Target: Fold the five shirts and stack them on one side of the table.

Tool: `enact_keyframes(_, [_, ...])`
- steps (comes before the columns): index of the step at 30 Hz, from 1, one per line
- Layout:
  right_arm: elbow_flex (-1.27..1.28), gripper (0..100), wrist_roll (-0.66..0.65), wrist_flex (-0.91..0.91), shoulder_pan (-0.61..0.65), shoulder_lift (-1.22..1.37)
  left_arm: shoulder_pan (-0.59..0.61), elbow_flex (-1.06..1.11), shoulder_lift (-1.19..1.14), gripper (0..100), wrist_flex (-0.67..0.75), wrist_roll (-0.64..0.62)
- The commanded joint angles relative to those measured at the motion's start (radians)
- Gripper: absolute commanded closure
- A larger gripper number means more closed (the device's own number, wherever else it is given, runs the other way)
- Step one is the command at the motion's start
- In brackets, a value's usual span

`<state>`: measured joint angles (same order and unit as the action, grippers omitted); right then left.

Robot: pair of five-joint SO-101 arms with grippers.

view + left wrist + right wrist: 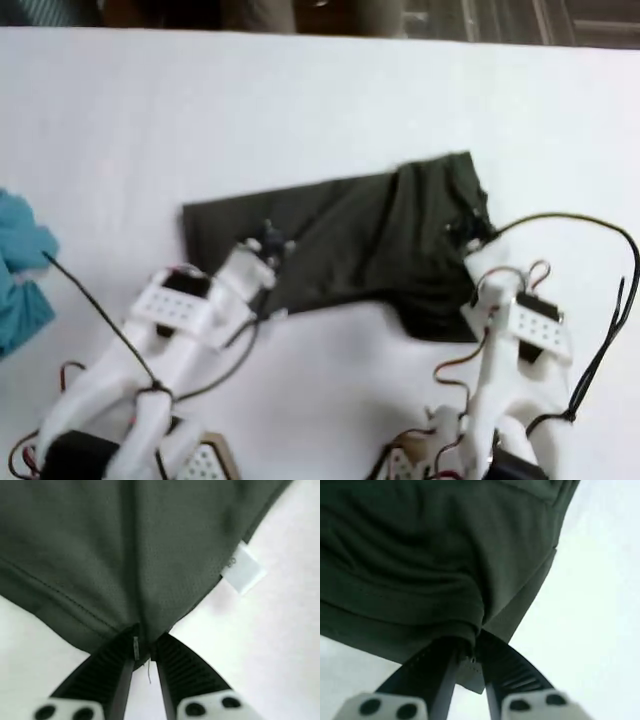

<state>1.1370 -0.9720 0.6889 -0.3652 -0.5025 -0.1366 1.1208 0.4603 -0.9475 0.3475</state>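
Observation:
A dark green shirt point(350, 240) lies partly folded across the middle of the white table point(300, 110). My left gripper point(268, 243) sits over its left part, shut on a pinch of the cloth point(142, 640); a white label point(243, 571) sticks out from the shirt's edge nearby. My right gripper point(470, 235) is at the shirt's right end, shut on a bunched fold of the same shirt point(472, 645). A light blue shirt point(20, 270) lies crumpled at the table's left edge.
The far table edge point(320, 38) runs along the top, with dark floor behind. Black and red cables point(610, 300) trail from the arms near the front. Bare white tabletop lies beyond the shirt and to its right.

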Motion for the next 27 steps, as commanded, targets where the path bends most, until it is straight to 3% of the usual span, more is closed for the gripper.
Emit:
enact_keyframes(1, [-0.006, 97.8, -0.006, -0.015, -0.012, -0.024, -0.012, 0.015, 0.012, 98, 0.006, 0.002])
enact_keyframes(6, [-0.006, 97.4, -0.005, -0.008, -0.008, -0.028, -0.012, 0.007, 0.018, 96, 0.006, -0.005])
enact_keyframes(11, [-0.005, 96.2, -0.005, -0.007, -0.012, -0.025, 0.089, -0.019, 0.020, 85, -0.012, 0.000])
enact_keyframes(18, [-0.006, 76.7, -0.005, -0.007, -0.012, -0.030, 0.239, -0.325, 0.020, 83, -0.235, 0.003])
enact_keyframes(27, [-0.008, 75.9, 0.000, -0.013, -0.013, -0.031, 0.236, -0.642, 0.020, 83, -0.428, -0.002])
